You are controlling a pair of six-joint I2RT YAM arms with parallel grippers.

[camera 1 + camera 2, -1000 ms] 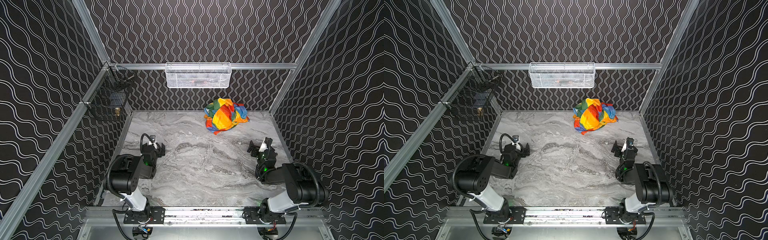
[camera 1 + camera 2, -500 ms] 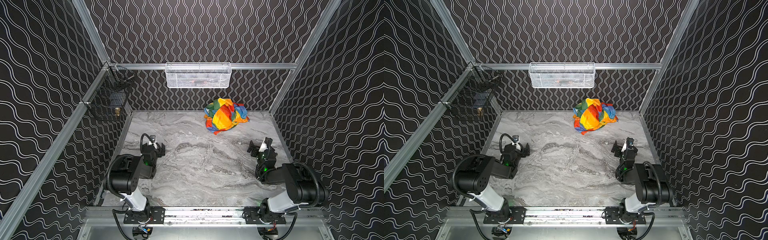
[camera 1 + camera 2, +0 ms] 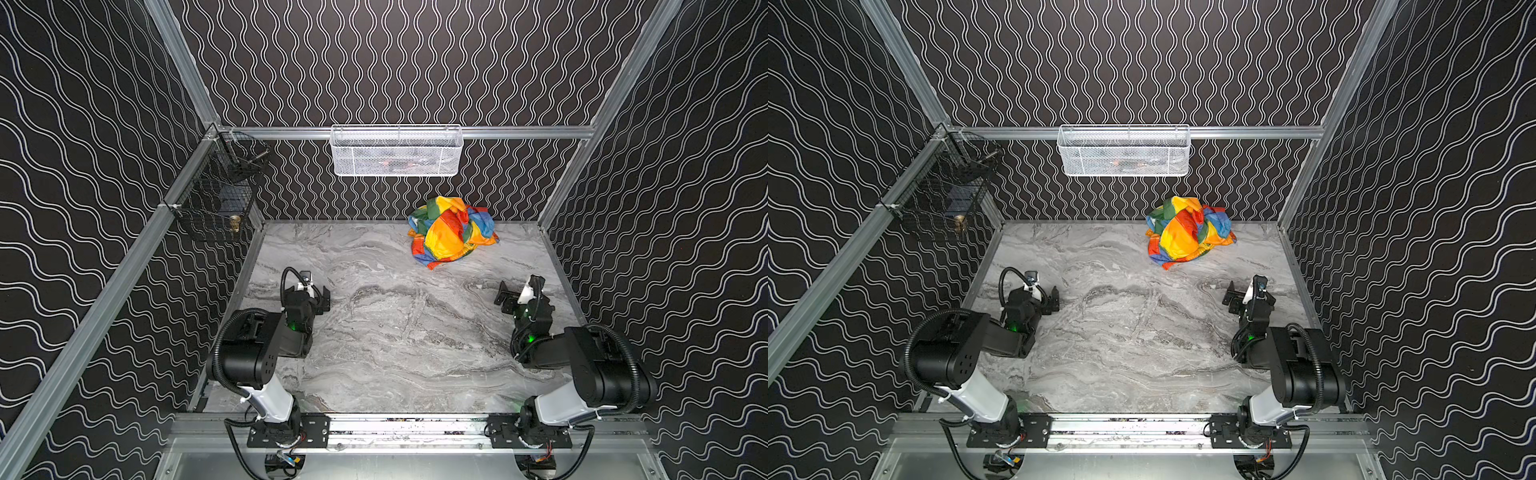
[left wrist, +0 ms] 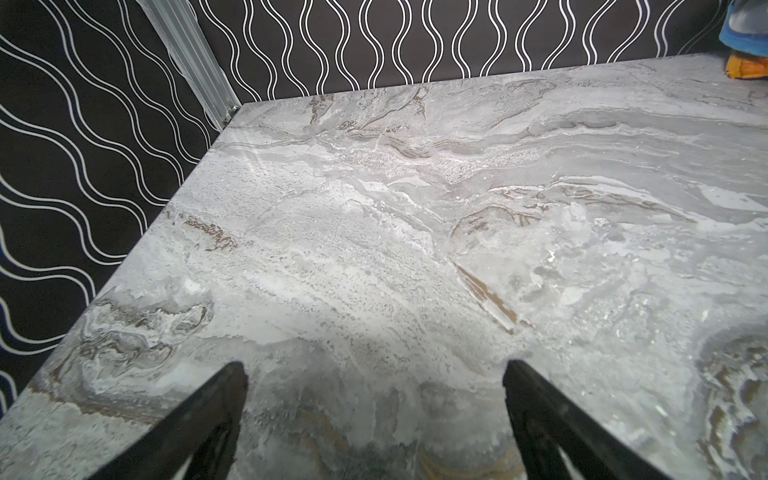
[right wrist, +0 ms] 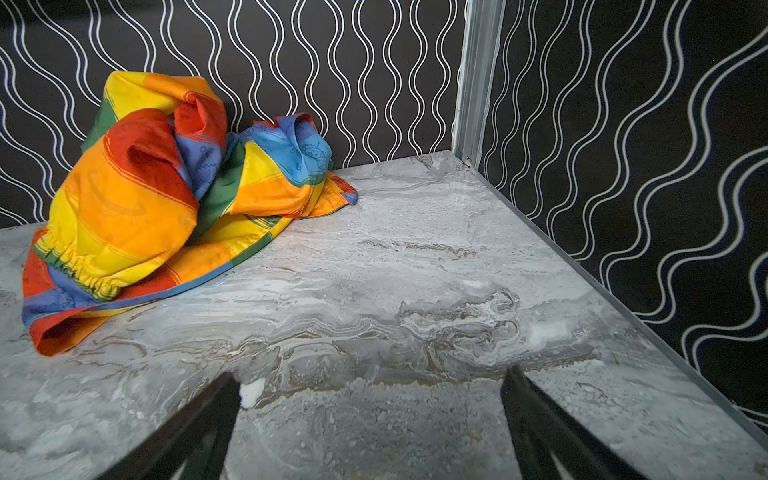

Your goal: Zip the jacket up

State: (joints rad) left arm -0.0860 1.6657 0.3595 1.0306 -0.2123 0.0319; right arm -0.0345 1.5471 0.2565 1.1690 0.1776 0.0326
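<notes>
Table (image 3: 382,357): flat slab with a grey marble pattern, seen in both top views. Walls (image 3: 395,62) on three sides are black with white wavy lines, joined by aluminium posts (image 3: 183,66).

Jacket (image 3: 451,232) (image 3: 1190,232): crumpled in a heap at the far edge of the table, right of centre, against the back wall. Rainbow stripes are plain, and a gathered elastic hem shows in the right wrist view (image 5: 166,199). The zipper cannot be made out in the folds.

Left gripper (image 3: 323,297) (image 4: 374,370): low over the table near its left side, jaws spread wide, holding nothing. The jacket lies well apart from it, toward the far right. Its wrist camera catches only a blue and orange scrap (image 4: 744,41).

Right gripper (image 3: 505,297) (image 5: 372,376): low near the right side, jaws likewise wide apart and empty. The jacket lies beyond it toward the back wall and inward, nearer than to the left gripper but not touching. Only bare marble lies between them.

White basket (image 3: 397,151): hung on the back rail, above the jacket and slightly left of it, contents unclear. Black basket (image 3: 216,208): hung at the far left corner, with a small brass-coloured item (image 3: 235,222) inside
</notes>
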